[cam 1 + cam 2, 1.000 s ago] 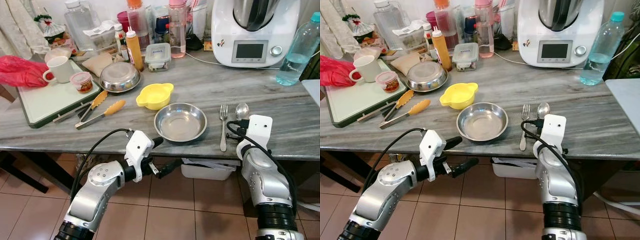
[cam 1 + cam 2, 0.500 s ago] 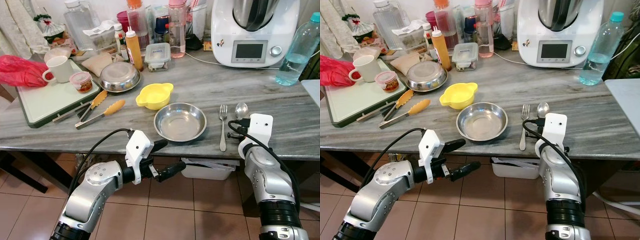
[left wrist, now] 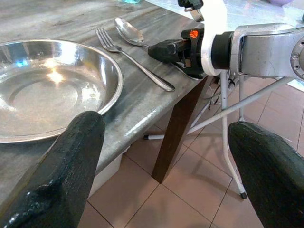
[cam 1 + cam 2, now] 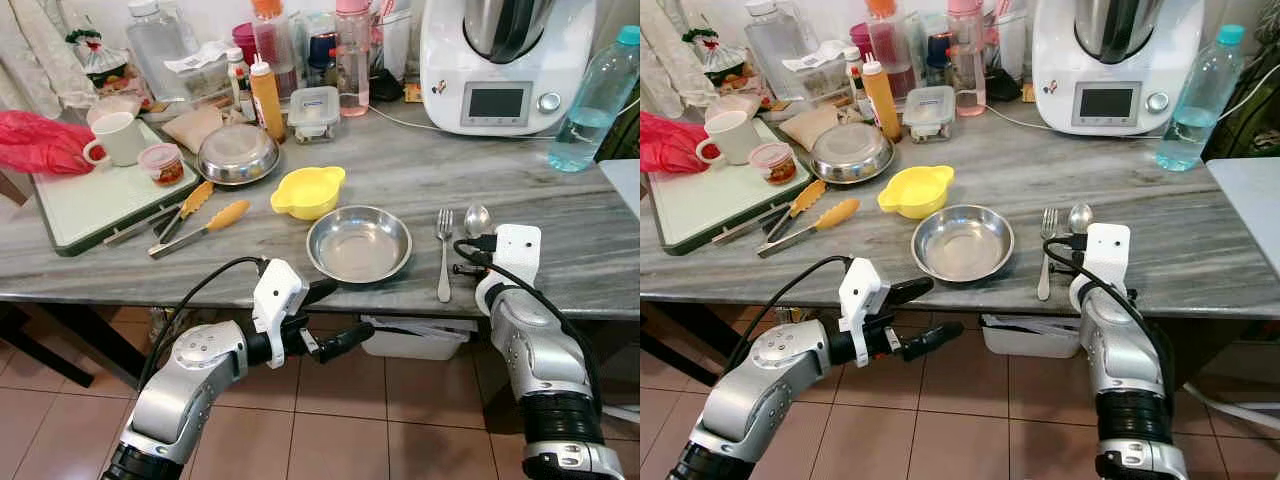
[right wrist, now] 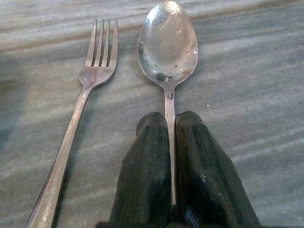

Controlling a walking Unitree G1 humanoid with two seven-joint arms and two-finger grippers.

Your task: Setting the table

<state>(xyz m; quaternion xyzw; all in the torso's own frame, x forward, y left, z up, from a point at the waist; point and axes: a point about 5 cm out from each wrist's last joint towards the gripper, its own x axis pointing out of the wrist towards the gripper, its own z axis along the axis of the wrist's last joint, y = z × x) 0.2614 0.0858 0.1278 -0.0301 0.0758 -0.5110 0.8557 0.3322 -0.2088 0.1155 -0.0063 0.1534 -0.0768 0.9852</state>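
A round steel plate (image 4: pixel 359 243) rests on the marble table (image 4: pixel 560 200) near its front edge. Right of it lies a fork (image 4: pixel 444 255), and beside the fork a spoon (image 4: pixel 476 219), both pointing away from me. My right gripper (image 5: pixel 170 124) is shut on the spoon's handle at the table's front edge, with the spoon (image 5: pixel 167 45) flat on the marble next to the fork (image 5: pixel 90 90). My left gripper (image 4: pixel 350 310) hangs open just off the table edge in front of the plate (image 3: pixel 47 90), holding nothing.
A yellow bowl (image 4: pixel 309 192) sits behind the plate, with orange-handled tongs (image 4: pixel 200 225) to the left. A green tray (image 4: pixel 70 215) holds a white mug (image 4: pixel 118 138). A covered steel bowl (image 4: pixel 238 154), bottles, a white kitchen machine (image 4: pixel 500 60) and a water bottle (image 4: pixel 590 100) line the back.
The left gripper is still just off the table edge. The right gripper stays shut on the spoon's handle, hardly shifted.
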